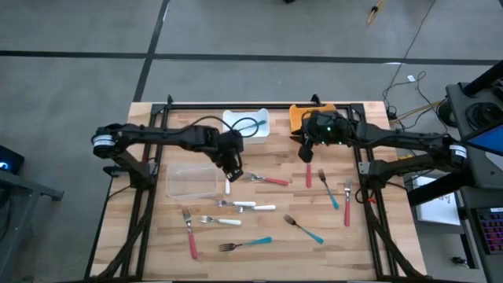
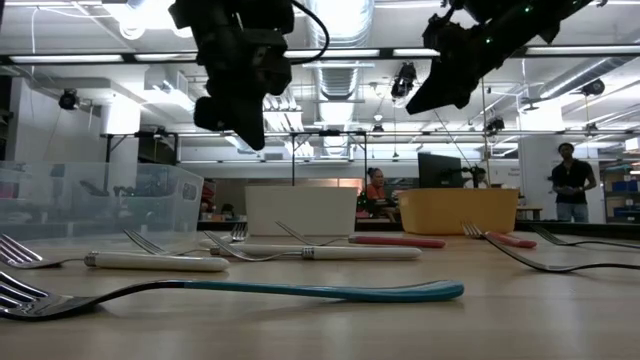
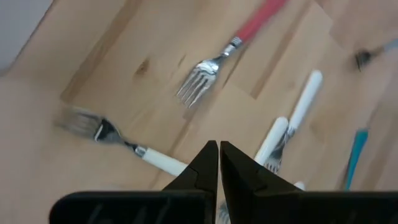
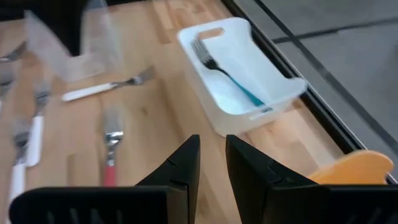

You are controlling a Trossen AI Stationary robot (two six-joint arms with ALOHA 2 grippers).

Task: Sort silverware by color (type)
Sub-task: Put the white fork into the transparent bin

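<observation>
Wooden table (image 1: 157,236) strewn with silverware (image 1: 250,206): red, teal and white-handled forks lying flat, some close together; white bin (image 4: 273,84) at the far edge holding one teal fork (image 4: 227,71); orange bin (image 1: 299,115) beside it; clear bin (image 1: 191,181) near the left arm; left gripper (image 3: 219,155) raised above white-handled pieces, fingers pressed together, holding nothing; right gripper (image 4: 212,155) raised near the orange bin, slightly parted, empty.

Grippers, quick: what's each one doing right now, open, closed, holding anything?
Left gripper: jaws closed, holding nothing, above the white-handled forks.
Right gripper: jaws slightly open, holding nothing, near the orange bin.
</observation>
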